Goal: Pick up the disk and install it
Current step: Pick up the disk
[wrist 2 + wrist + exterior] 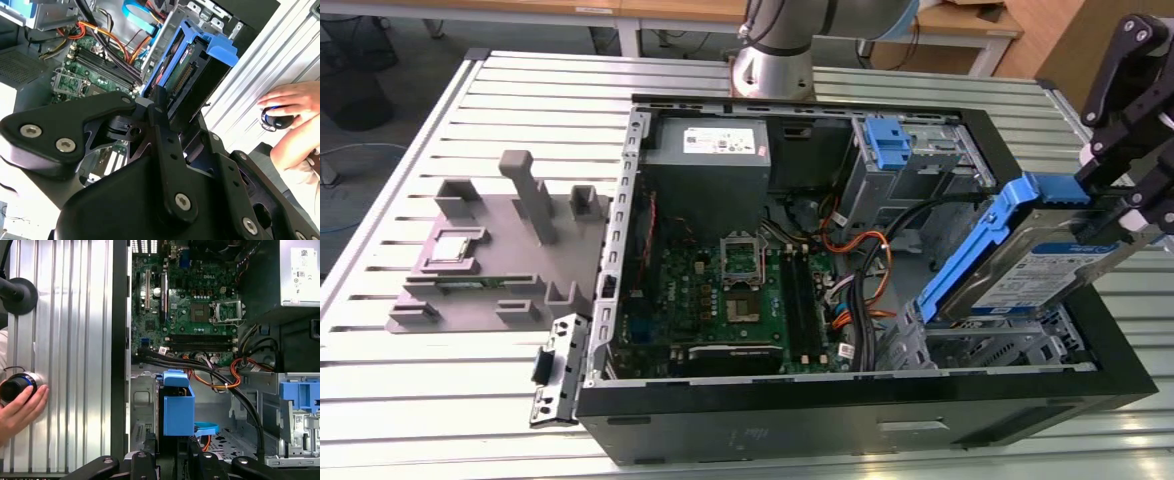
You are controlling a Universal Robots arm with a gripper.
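A slatted metal worktop (440,390) is occupied by an open black computer case (854,415) laid on its side. A green motherboard (720,300) is exposed inside it, and a grey power supply (707,160) is seated at its far end. A grey plastic fixture (480,270) is set just beside the case, at the exterior view's left. The disk (1034,275), edged with blue rails, is held tilted over the metal drive cage (987,350) at the near corner on the exterior view's right. Its upper end is clamped by the pincer (1121,205). A person's hand (22,407) is laid on the worktop outside the case.
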